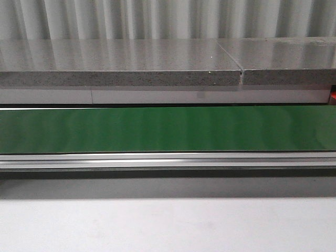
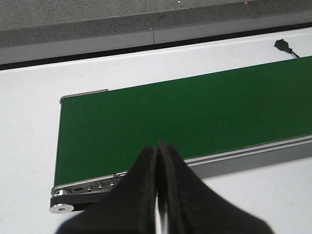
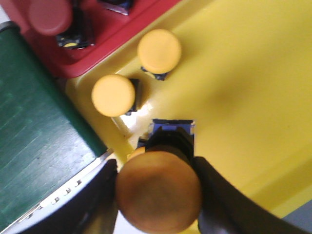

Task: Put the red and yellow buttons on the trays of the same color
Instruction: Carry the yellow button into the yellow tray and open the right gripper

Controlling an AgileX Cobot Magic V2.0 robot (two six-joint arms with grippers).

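In the right wrist view my right gripper (image 3: 158, 190) is shut on a yellow button (image 3: 158, 191), its cap between the two fingers and its dark base pointing down at the yellow tray (image 3: 243, 97). Three more yellow buttons (image 3: 113, 95) (image 3: 159, 49) stand upright in that tray. A red button (image 3: 49, 15) sits in the red tray (image 3: 112, 36) beside it. In the left wrist view my left gripper (image 2: 158, 146) is shut with nothing in it, above the near rail of the green belt (image 2: 195, 112). Neither gripper shows in the front view.
The green conveyor belt (image 1: 168, 128) runs across the front view, with an aluminium rail (image 1: 168, 160) along its near side and a grey stone ledge (image 1: 121, 79) behind. The belt's end (image 3: 39, 161) lies against the yellow tray. A black plug (image 2: 283, 45) lies on the white table.
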